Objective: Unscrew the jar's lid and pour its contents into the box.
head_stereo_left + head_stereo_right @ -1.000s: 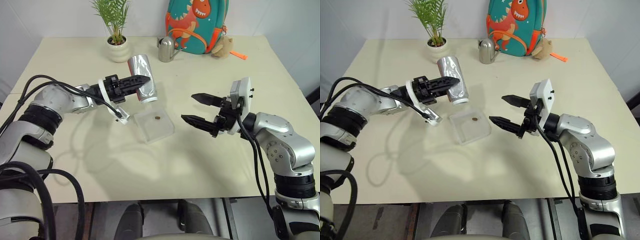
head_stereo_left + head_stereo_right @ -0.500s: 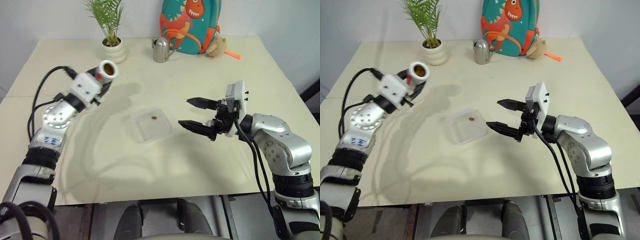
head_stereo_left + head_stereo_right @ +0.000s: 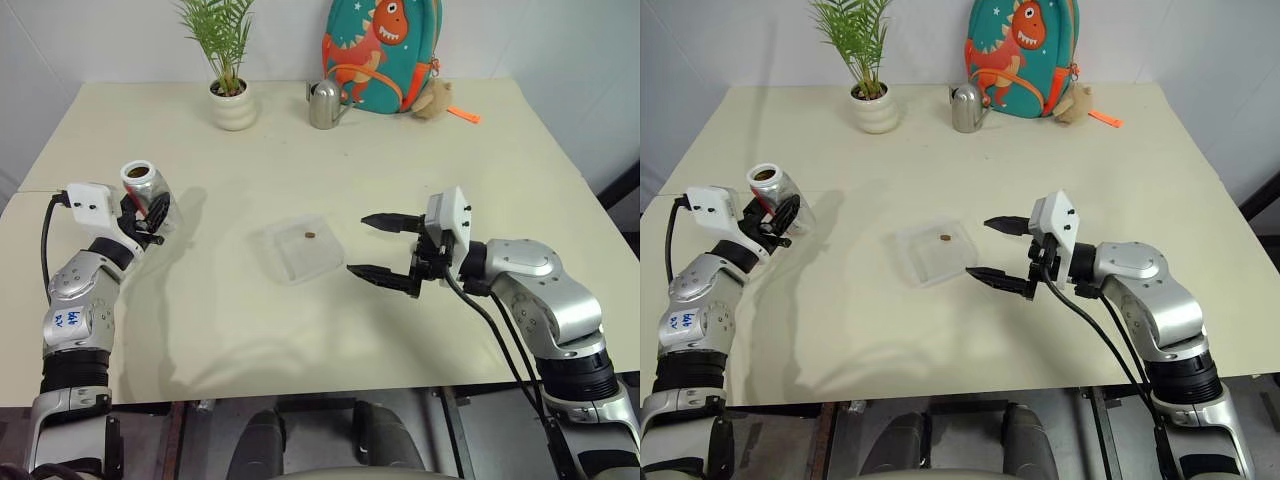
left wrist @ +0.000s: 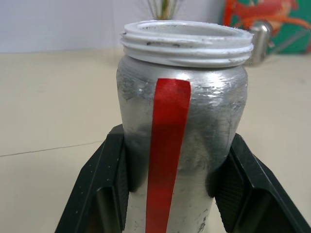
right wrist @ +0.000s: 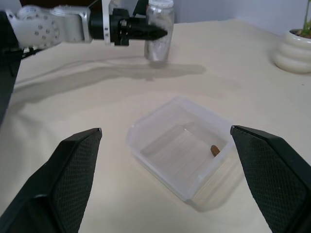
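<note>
Gripping the jar [image 4: 181, 131] around its smooth mid-body, the left gripper [image 3: 148, 212] is clenched on it and holds it upright, mouth open, over the table's [image 3: 300, 330] left side, well apart from the box [image 3: 300, 248]. Thin, rigid and probably light, the slick silver wall bears a red stripe and white threaded rim; side grip suits it. The right gripper [image 3: 383, 246] stands released, spread wide, just beside the box holding one brown bit [image 3: 310, 235].

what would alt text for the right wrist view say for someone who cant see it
A shallow clear plastic square box holding one small brown bit sits on a cream table, framed by the right gripper's two open black fingers. Beyond it, the left gripper holds a shiny silver metal jar upright with no lid on.
</note>
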`<state>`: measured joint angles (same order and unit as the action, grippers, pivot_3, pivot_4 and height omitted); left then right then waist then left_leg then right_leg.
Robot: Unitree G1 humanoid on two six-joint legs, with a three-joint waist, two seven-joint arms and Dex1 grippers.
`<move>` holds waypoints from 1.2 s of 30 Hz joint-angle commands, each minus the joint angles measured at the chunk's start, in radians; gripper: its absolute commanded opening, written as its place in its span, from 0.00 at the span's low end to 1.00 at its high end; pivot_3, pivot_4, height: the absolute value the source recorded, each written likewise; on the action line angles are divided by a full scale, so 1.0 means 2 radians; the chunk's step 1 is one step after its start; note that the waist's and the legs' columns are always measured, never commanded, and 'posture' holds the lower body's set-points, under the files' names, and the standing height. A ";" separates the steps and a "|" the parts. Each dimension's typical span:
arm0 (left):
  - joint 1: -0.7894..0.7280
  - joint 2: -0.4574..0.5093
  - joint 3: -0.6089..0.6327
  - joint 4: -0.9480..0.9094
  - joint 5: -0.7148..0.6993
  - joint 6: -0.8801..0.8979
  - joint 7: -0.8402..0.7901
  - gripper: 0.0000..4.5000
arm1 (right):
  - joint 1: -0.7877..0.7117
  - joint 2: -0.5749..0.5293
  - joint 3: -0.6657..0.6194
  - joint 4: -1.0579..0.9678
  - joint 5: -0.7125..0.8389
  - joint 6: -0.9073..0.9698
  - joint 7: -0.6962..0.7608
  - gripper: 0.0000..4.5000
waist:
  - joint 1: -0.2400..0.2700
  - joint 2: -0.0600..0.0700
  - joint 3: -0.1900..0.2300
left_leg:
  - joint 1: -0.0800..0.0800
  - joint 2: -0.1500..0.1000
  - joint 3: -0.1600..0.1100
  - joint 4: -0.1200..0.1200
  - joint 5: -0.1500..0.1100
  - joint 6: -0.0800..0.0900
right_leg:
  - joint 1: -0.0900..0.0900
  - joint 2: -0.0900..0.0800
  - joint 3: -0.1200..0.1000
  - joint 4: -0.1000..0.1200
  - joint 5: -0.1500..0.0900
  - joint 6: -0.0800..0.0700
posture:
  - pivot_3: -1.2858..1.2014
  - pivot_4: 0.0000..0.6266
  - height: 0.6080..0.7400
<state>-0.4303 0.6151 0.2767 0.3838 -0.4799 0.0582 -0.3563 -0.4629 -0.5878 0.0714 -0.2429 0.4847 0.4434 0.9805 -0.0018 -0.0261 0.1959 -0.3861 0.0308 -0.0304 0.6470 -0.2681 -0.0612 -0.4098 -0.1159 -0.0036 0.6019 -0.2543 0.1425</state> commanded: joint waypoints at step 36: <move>0.220 0.111 0.035 -0.174 0.069 -0.123 -0.230 0.99 | 0.032 -0.077 -0.059 -0.010 0.005 -0.007 0.046 1.00 | 0.001 0.000 0.000 | 0.000 0.001 0.001 -0.001 -0.002 0.000 | 0.000 0.000 0.000 -0.005 -0.001 -0.004 | 0.52 0.24 1.00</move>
<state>0.0122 0.8241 0.3609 0.1319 -0.2922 -0.1695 -0.7531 -0.4024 -0.7232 -0.0076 -0.2340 0.4653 0.4315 1.0598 0.0006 -0.0259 0.1960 -0.3874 0.0327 -0.0275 0.6446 -0.2726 -0.0609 -0.4104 -0.1168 -0.0038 0.5908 -0.2564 0.1343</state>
